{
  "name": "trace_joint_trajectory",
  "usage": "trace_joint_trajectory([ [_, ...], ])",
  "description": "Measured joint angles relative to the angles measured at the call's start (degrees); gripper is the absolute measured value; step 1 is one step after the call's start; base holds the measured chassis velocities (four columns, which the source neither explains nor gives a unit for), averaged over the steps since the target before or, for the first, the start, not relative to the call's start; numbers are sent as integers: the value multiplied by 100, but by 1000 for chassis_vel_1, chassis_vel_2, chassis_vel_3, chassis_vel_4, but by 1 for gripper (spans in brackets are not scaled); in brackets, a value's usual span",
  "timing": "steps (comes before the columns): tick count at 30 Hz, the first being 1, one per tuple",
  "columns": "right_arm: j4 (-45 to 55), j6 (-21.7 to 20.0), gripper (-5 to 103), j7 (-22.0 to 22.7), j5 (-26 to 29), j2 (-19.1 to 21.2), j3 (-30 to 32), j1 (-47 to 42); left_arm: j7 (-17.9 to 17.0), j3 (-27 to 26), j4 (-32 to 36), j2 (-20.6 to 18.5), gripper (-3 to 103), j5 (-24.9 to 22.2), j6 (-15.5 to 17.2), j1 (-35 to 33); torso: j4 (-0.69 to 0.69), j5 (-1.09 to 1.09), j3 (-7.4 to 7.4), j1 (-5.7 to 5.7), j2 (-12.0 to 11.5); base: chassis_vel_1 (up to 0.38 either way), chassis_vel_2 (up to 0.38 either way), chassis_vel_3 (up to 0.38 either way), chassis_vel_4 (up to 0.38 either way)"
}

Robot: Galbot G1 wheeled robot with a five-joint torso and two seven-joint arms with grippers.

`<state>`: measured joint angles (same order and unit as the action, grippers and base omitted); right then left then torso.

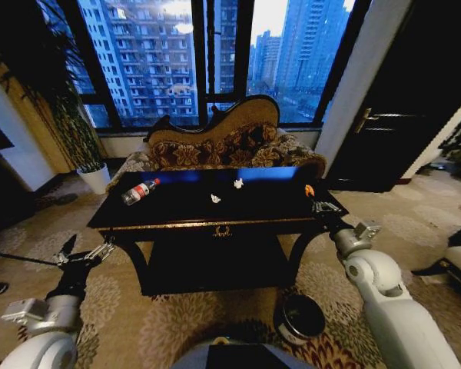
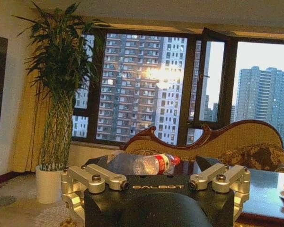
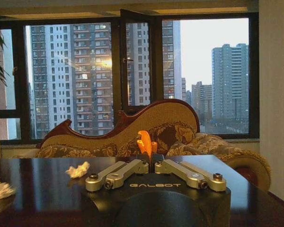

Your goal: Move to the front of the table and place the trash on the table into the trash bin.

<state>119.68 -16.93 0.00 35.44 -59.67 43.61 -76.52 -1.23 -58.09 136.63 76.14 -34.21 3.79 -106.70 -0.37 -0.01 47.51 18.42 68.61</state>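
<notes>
Tall dark-framed windows (image 1: 207, 54) facing high-rise towers, dusk light. Patterned brown sofa (image 1: 223, 146) beneath. Potted plant (image 1: 81, 138) left corner. Dark door (image 1: 399, 100) right. Floral carpet (image 1: 169, 323).

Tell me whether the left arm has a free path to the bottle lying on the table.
Probably yes. The left pincer, open, hangs beside the table's left end, and the bottle lies near that end with nothing between them in the left wrist view. It may need a long reach.

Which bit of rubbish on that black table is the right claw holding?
The small orange piece at the table's right edge, pinched in the right gripper. The bottle and white scraps lie untouched.
</notes>
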Motion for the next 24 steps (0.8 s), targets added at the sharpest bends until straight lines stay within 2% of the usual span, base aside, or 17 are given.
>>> trace_joint_trajectory([
  [7,-27,16,2,0,-97,-57,-45,-50,2,52,-21,45,100,26,0,14,0,-1,-2,-6,4,219,-238,-254,207],
  [15,-56,42,2,-1,-530,-359,92,-693,14,96,-51,79,100,37,-10,28,1,0,1,-1,0,29,-20,-25,32],
  [18,-241,-35,2,-1,-1101,-567,248,-1277,23,121,-82,94,100,36,-22,57,-2,-1,4,8,-5,-51,48,50,-57],
  [22,-684,-65,2,-1,-1530,-679,243,-1374,26,137,-81,96,100,33,-31,59,2,-2,2,5,-4,-23,21,30,-18],
  [24,-1335,38,2,-3,-2139,-817,154,-1326,29,141,-57,91,100,26,-38,64,-1,0,-1,-2,2,0,0,0,0],
])
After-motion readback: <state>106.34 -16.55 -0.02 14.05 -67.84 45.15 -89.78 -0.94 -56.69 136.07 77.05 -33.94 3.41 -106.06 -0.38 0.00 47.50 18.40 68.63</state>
